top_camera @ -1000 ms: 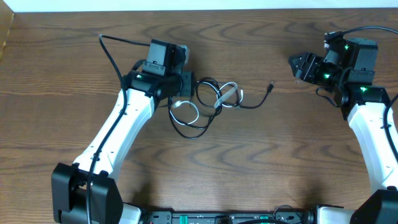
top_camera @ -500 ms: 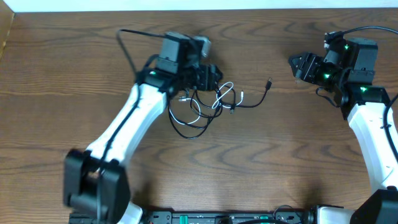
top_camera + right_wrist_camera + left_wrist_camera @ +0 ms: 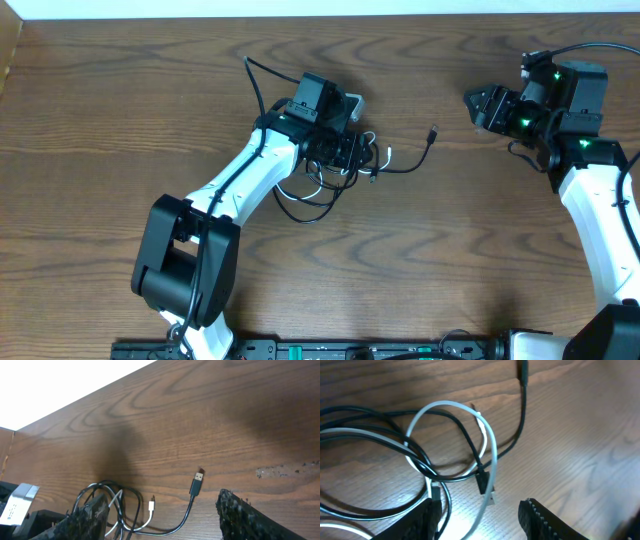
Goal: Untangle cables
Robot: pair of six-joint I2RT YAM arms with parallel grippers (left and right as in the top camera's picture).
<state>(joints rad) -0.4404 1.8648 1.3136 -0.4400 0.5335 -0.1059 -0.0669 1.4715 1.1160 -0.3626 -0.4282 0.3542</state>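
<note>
A dark brown wooden table [image 3: 100, 150] with strong grain fills the overhead view. A plain white strip [image 3: 300, 7] runs along its far edge at 12 o'clock. In the right wrist view the same white shows beyond the edge, bright and without detail.

The left gripper [image 3: 477, 507] hangs over the knot of cables just left of the table's centre. Its jaws stand wide apart. A loop of the white cable [image 3: 490, 445] and a small plug end lie on the wood in the gap between the fingers [image 3: 427, 520]. Nothing is clamped. I cannot tell whether either finger touches a cord.

The right gripper [image 3: 161, 495] is well apart from the knot, out toward 2 o'clock on the table. Its jaws are also spread wide and hold nothing, with a black plug and a white plug end in view between them.

The white cable curls in loops through the knot. The black cable [image 3: 520, 420] crosses over and under it several times. From the knot, one black strand runs out toward 2 o'clock and ends in a silver-tipped plug [image 3: 432, 132] lying free on the wood, between the knot and the right gripper. More black loops sag out of the knot toward 7 o'clock.
</note>
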